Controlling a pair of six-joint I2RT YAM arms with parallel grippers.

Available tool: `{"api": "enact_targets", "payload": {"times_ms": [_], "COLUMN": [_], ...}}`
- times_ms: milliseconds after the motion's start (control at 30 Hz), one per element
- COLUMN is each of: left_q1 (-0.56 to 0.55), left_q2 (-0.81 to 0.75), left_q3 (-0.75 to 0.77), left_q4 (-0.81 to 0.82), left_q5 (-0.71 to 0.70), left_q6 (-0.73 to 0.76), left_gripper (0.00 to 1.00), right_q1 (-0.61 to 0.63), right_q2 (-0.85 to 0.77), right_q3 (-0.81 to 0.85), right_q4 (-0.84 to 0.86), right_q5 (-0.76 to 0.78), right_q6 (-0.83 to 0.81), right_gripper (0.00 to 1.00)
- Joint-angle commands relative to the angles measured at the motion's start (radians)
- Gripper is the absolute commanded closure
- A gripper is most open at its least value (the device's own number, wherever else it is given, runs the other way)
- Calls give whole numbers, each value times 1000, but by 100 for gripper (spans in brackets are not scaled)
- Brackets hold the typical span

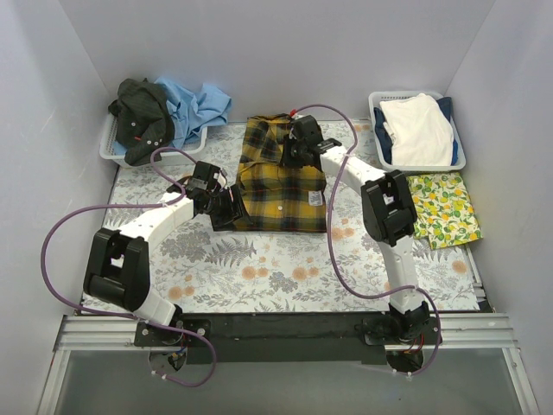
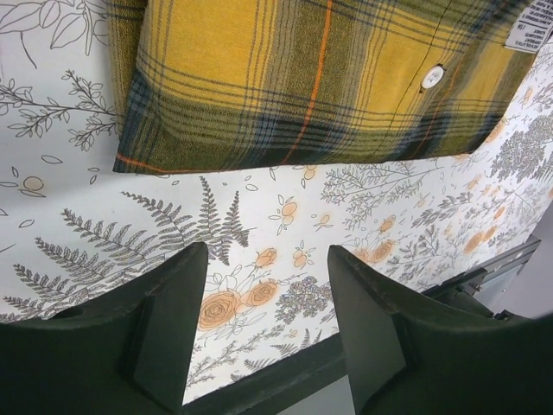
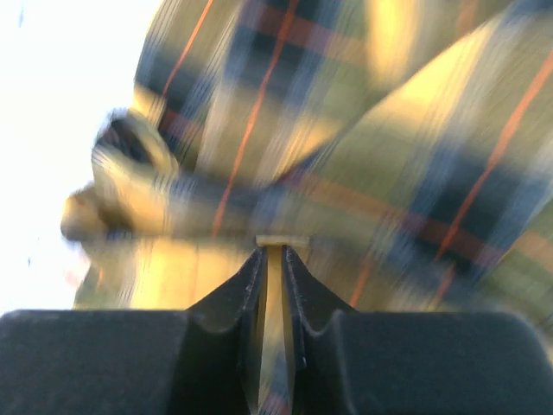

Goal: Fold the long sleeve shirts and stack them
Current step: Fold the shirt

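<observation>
- The grey table cover [image 1: 285,268], printed with ferns and orange flowers, is spreading over the whole work surface.
- The yellow-and-black plaid shirt [image 1: 276,186] is lying partly folded on the far middle of the cover, forming a rough rectangle with a bunched part at its far end.
- The left basket [image 1: 108,151] is sitting at the far left corner, holding a dark shirt [image 1: 143,108] and a light blue shirt [image 1: 194,104] in a crumpled heap.
- The right basket [image 1: 376,99] is sitting at the far right corner, carrying a white cloth [image 1: 419,130].
- A lemon-print cloth [image 1: 445,207] is lying flat just in front of that basket.
- The left gripper [image 2: 268,259] is hovering with its fingers spread wide and nothing between them, over the cover just beside the plaid shirt's left edge.
- The right gripper [image 3: 275,246] is moving, nearly shut and empty, just over the plaid shirt near its far end; the wrist view is blurred.
- A white label [image 2: 529,35] is showing at the shirt's near right corner.
- A white button [image 2: 432,76] is sitting near the hem.
</observation>
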Motion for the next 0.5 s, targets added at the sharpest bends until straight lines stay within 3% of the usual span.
{"api": "enact_targets", "payload": {"times_ms": [0, 167, 300, 467], "left_q1": [3, 4, 4, 4], "left_q2": [-41, -25, -16, -28], "left_q3": [40, 43, 5, -35], "left_q4": [-27, -29, 16, 79], "left_q5": [-15, -15, 2, 12], "left_q6": [9, -25, -82, -137], "left_gripper": [42, 35, 31, 28], "right_q1": [-64, -103, -107, -96], "right_q2": [86, 63, -76, -337], "right_q3": [188, 229, 53, -328], "right_q4": [21, -23, -61, -100], "right_q5": [37, 16, -4, -44], "right_q6": [27, 10, -71, -170], "right_gripper": [79, 75, 72, 72]}}
